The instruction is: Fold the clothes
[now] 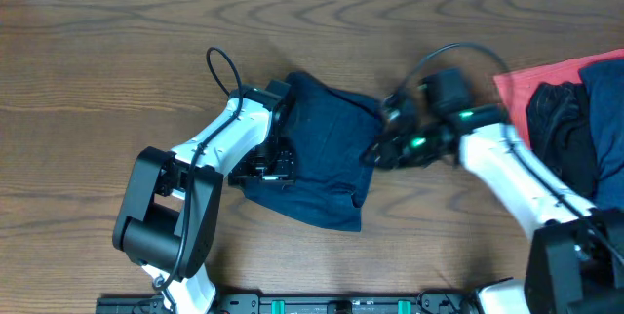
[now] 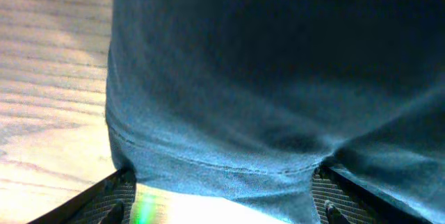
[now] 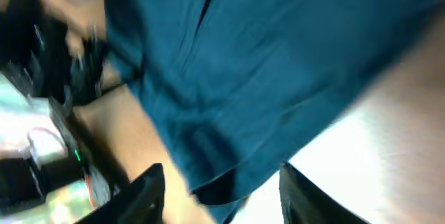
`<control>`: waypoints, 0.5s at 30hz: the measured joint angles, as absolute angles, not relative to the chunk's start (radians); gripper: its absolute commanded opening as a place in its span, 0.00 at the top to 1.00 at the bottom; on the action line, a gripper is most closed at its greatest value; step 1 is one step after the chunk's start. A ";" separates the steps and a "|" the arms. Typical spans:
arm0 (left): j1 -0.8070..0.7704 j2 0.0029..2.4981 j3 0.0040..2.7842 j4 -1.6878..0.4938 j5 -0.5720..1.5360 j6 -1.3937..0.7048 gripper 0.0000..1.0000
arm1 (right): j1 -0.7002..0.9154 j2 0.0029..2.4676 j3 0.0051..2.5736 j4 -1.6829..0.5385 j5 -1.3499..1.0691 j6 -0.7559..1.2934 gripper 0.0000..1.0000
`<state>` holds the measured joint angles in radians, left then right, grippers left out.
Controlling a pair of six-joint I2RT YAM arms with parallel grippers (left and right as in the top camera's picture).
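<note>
Garment: pair of dark navy-blue soft fabric shorts (image 1: pixel 322 153), rumpled and partly doubled on the brown wood-grain table (image 1: pixel 97 60), lying between the two grippers.
Left gripper (image 2: pixel 222 206): fingers spread wide, nothing pinched. A stitched hem of the shorts sits in the gap between them, with the cloth running on ahead.
Right gripper (image 3: pixel 222 195): fingers apart, unclenched. A loose corner of the shorts lies between them. The view is blurred, so contact is unclear.
Step (judged): taking hold of opposite edges for a fold.
Risk 1: closing on one layer only, because the cloth is doubled. The lower layer would lag and the fold skew.
Risk 2: one side grips and the other misses, so the shorts drag across the table instead of folding.
Risk 3: the hem bunches ahead of the left fingers and slips out on the lift.
Risk 4: a bright red cloth (image 1: pixel 546 75) and a shiny black crinkled garment (image 1: pixel 561 124) lie behind the right gripper, beside its arm. A wide sweep back could snag them.
</note>
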<state>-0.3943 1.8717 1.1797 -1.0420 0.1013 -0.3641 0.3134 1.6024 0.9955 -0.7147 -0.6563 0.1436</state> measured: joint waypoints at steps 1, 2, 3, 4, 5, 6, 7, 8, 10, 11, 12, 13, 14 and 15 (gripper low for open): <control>-0.394 1.872 1.180 -1.040 0.101 -0.364 0.16 | 0.349 1.608 0.995 -0.724 -0.645 0.147 0.48; -0.394 1.872 1.180 -1.039 0.101 -0.364 0.16 | 0.383 1.617 0.995 -0.729 -0.633 0.149 0.51; -0.394 1.872 1.180 -1.039 0.101 -0.364 0.16 | 0.417 1.630 0.994 -0.732 -0.623 0.151 0.55; -0.394 1.872 1.180 -1.039 0.101 -0.364 0.16 | 0.447 1.644 0.992 -0.733 -0.615 0.155 0.61; -0.394 1.872 1.180 -1.039 0.101 -0.364 0.16 | 0.473 1.663 0.992 -0.734 -0.607 0.157 0.67; -0.394 1.872 1.180 -1.039 0.101 -0.364 0.16 | 0.496 1.684 0.991 -0.734 -0.602 0.163 0.74; -0.394 1.872 1.180 -1.039 0.101 -0.364 0.16 | 0.514 1.704 0.991 -0.736 -0.597 0.165 0.81; -0.394 1.872 1.180 -1.039 0.101 -0.364 0.16 | 0.530 1.728 0.991 -0.744 -0.591 0.168 0.87; -0.394 1.872 1.180 -1.039 0.101 -0.364 0.16 | 0.553 1.774 0.989 -0.780 -0.575 0.179 0.99; -0.394 1.872 1.180 -1.039 0.102 -0.364 0.17 | 0.556 1.789 0.988 -0.802 -0.564 0.185 0.99; -0.394 1.872 1.180 -1.039 0.102 -0.363 0.18 | 0.558 1.803 0.987 -0.828 -0.549 0.199 0.99; -0.394 1.872 1.180 -1.040 0.102 -0.363 0.21 | 0.557 1.813 0.985 -0.846 -0.536 0.210 0.99; -0.395 1.872 1.180 -1.040 0.103 -0.363 0.22 | 0.554 1.819 0.985 -0.858 -0.522 0.219 0.99; -0.395 1.872 1.180 -1.040 0.105 -0.361 0.25 | 0.552 1.819 0.985 -0.869 -0.508 0.225 0.99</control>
